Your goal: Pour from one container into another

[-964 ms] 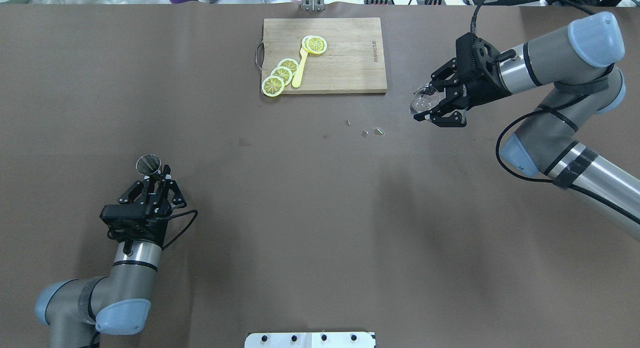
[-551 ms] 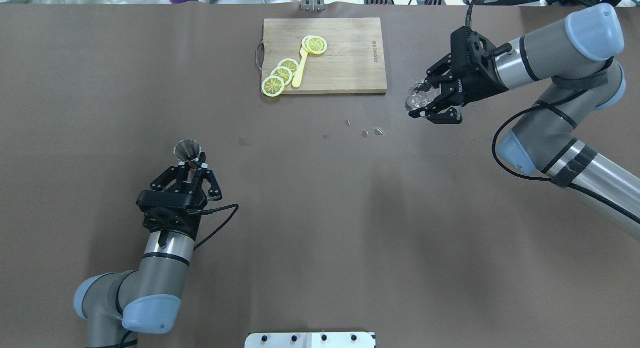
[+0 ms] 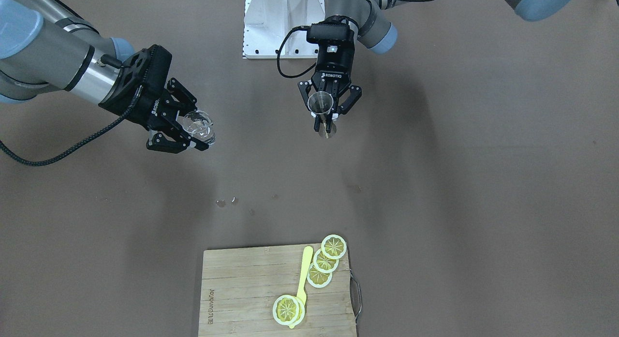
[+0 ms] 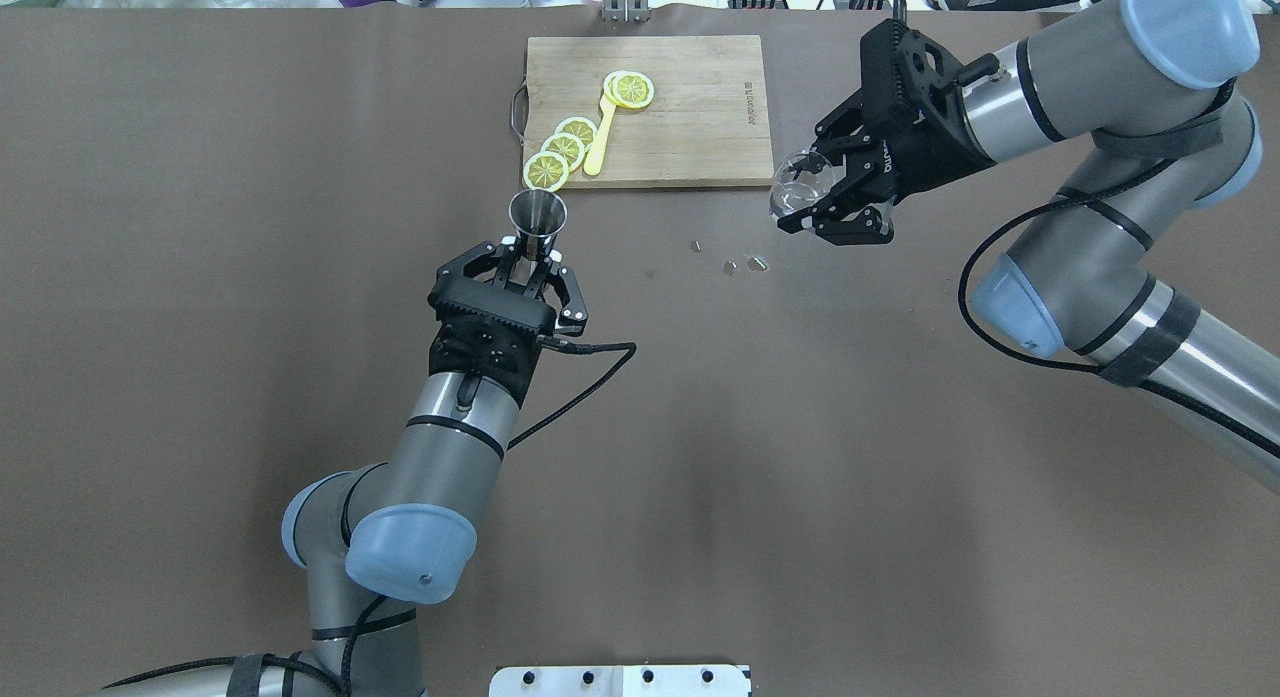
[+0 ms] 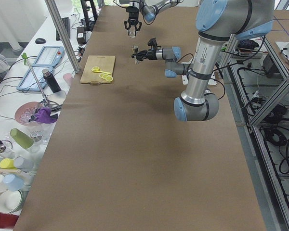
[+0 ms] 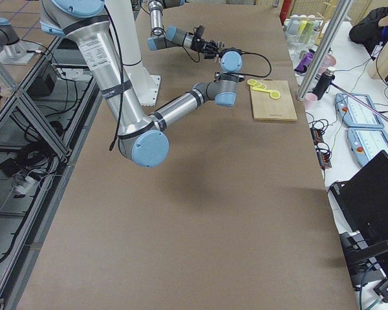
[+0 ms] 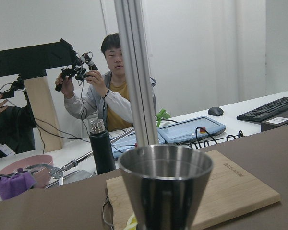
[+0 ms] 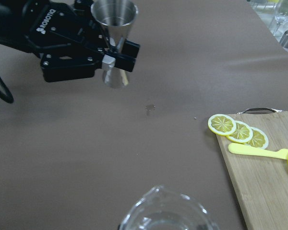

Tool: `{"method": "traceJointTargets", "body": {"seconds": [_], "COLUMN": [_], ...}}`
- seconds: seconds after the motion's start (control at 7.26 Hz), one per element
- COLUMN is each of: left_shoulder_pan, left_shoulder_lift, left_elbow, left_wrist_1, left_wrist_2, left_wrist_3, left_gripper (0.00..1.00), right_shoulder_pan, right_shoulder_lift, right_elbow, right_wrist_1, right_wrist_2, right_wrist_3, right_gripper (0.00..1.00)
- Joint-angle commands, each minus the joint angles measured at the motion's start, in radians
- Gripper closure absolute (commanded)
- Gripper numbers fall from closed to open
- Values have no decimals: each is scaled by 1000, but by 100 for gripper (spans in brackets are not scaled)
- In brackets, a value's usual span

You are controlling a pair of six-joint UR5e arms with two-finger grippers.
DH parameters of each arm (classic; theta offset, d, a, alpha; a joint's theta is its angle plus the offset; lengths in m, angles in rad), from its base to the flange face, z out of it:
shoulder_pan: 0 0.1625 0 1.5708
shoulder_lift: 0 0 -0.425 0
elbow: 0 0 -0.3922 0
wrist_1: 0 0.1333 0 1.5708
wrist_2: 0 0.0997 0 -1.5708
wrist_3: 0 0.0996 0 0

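Observation:
A steel jigger [image 4: 538, 217] stands upright in my left gripper [image 4: 527, 257], which is shut on its narrow waist, just in front of the cutting board's left corner. The left wrist view shows the jigger's [image 7: 165, 187] upper cone close up. A clear faceted glass [image 4: 800, 189] is held off the table by my right gripper [image 4: 835, 202], shut on it, to the right of the board. In the front-facing view the glass [image 3: 199, 126] and the jigger [image 3: 320, 103] are well apart. In the right wrist view the glass rim [image 8: 168, 215] sits low, with the jigger [image 8: 115, 19] far beyond it.
A wooden cutting board [image 4: 700, 112] at the far middle carries lemon slices [image 4: 560, 152] and a yellow utensil [image 4: 603, 132]. Small shiny bits [image 4: 745, 265] and a damp spot [image 4: 488, 284] lie on the brown table between the grippers. People sit beyond the far edge.
My left arm has swung forward and right with the jigger, from the front left up to near the cutting board. My right gripper has carried the glass leftward and slightly farther.

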Motion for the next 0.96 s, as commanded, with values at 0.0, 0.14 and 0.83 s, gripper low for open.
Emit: {"method": "traceJointTargets", "body": {"seconds": [0.0,0.14,0.83], "left_shoulder_pan": [-31,-31,-28], "left_shoulder_lift": [-65,-82,-143], "left_elbow": [29,27,129], "left_wrist_1": [-5,-5,3], "left_wrist_2": [-28,-26,-28], "left_wrist_3": [28,19,-208], "left_gripper": [100,100,100], "right_shoulder_pan": [-13,-20,-21], "right_shoulder_lift": [-3,-2,26], "right_elbow": [122,140,188], "right_wrist_1": [-234,-299,-414], "right_wrist_2": [-20,-34,-19], "right_wrist_3": [-177,-235,-275], "right_gripper": [100,100,100]}}
